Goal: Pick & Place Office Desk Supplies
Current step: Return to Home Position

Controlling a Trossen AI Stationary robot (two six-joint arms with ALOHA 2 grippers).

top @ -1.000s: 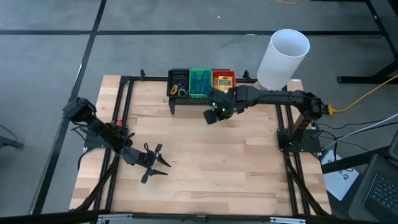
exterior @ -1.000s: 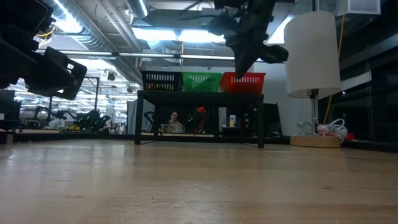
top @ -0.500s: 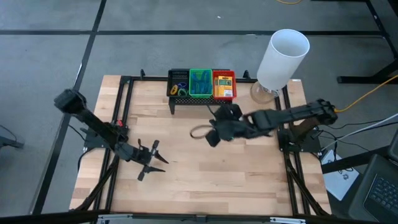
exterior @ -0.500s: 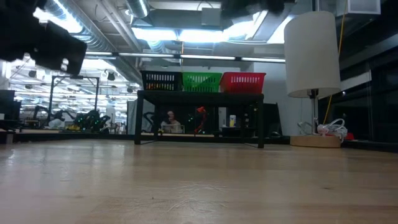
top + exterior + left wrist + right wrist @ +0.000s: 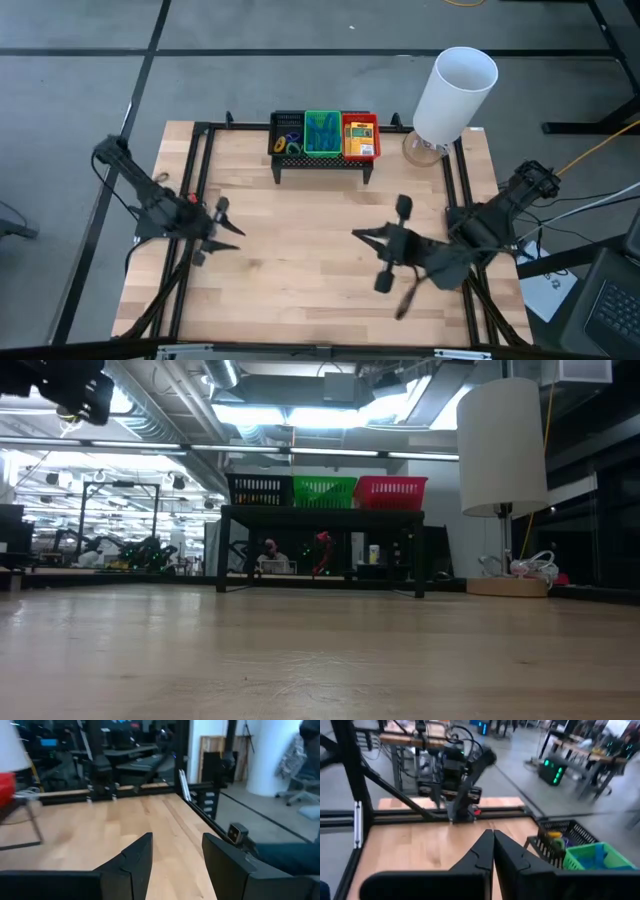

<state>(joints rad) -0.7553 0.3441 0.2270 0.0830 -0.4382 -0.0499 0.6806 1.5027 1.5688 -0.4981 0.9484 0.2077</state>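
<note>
- All three baskets sit in a row on top of the shelf [image 5: 320, 513], upper middle of the overhead shot. The black basket [image 5: 260, 490] is on the left, the green basket [image 5: 324, 492] in the middle and the red basket [image 5: 390, 492] on the right, side by side with pretty much no gap.
- From above you can see what's in them. There are small rings [image 5: 291, 143] in the black one, blue bands [image 5: 322, 132] in the green one and yellow packs [image 5: 359, 135] in the red one.
- The white cylinder [image 5: 455, 85] stands just right of the shelf, at the upper right corner of the counter [image 5: 300, 260].
- The left pincer [image 5: 228, 228] hovers at middle left of the overhead frame, over the left side of the counter and well apart from the shelf. Its wrist cam shows the fingers [image 5: 132, 865] spread apart with only bare wood between them, so it's holding nothing.
- The right pincer [image 5: 360, 235] is a bit lower right of centre in the overhead frame, tip pointing toward the left side, also well clear of the shelf. Its fingers [image 5: 485, 850] are pressed together with nothing between them.
- The right wrist cam looks across the counter at the left arm [image 5: 462, 770]. It catches the black and green baskets at the right edge of its frame.
</note>
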